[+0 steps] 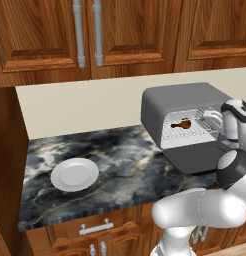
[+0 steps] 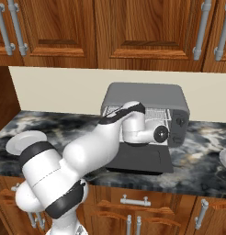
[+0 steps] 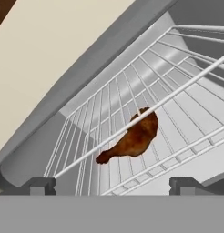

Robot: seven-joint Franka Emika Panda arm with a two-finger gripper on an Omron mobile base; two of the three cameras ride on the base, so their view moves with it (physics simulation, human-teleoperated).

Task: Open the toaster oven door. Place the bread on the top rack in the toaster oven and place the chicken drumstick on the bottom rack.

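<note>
Lying on a wire rack inside the toaster oven near the worktop's right end, door down, the chicken drumstick looks light, stiff, prob. greasy — best gripped across the bulbous end, w/ pincer tips apart, empty — which rack, can't tell.

Wooden cabinets; cream wall; dark marble counter.
</note>
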